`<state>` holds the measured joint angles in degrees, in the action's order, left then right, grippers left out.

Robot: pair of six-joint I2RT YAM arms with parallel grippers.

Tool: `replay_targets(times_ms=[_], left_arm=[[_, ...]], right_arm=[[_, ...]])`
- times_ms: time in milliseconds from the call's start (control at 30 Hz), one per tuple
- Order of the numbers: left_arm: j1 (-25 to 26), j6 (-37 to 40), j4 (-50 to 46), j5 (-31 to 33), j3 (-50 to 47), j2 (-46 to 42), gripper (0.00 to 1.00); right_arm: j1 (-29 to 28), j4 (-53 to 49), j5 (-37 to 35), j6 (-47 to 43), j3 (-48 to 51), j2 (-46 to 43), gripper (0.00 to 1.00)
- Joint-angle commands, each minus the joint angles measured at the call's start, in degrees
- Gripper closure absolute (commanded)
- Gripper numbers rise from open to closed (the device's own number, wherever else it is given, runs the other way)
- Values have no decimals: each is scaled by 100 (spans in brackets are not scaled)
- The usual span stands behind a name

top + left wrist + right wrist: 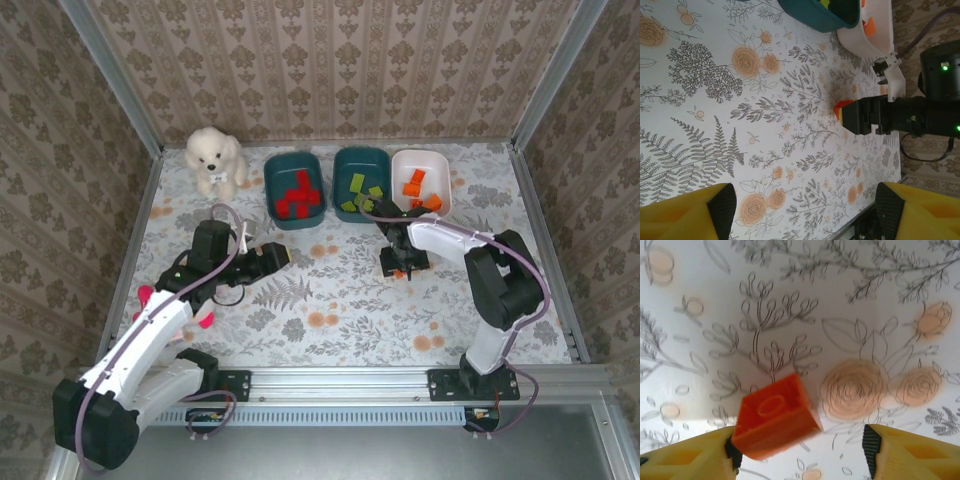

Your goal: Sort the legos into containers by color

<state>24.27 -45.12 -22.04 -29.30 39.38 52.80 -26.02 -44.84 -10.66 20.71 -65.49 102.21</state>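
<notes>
Three tubs stand in a row at the back: a dark teal tub [272, 205] with red legos [297, 194], a dark teal tub [341, 170] with olive green legos [362, 190], and a white tub [445, 178] with orange legos [416, 183]. My right gripper [403, 264] [800, 447] is open low over the table. An orange lego [775, 415] [842, 108] lies hollow side up between its fingers, against the left pad [732, 450] and apart from the right one. My left gripper [272, 257] [805, 210] is open with nothing between its fingers.
A white plush dog [215, 158] sits at the back left. A pink toy [148, 298] lies under my left arm. Patterned walls enclose the floral table [330, 320] on three sides. In the left wrist view the white tub [865, 40] is just beyond the right gripper [860, 117].
</notes>
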Motion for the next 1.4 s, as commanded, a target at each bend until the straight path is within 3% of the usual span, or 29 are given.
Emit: replay_targets(times_ms=[0,333,567,800,1100,1367], left_arm=[[-19,-155,118,115,-35,-99,23],[-19,-155,126,126,40,-68,24],[12,-188,288,57,66,97,24],[104,-396,934,155,720,915,24],[44,-762,2151,-119,2905,3418,25],[43,-541,1860,-135,4706,4935,26]], right_arm=[[118,-18,103,-162,-174,244,38],[282,82,492,100,-143,242,52],[282,186,463,606,-2,-199,67],[508,-282,32,675,-928,-927,72],[1439,-315,-259,278,-3145,662,73],[1935,-772,-312,450,-5100,2406,73]])
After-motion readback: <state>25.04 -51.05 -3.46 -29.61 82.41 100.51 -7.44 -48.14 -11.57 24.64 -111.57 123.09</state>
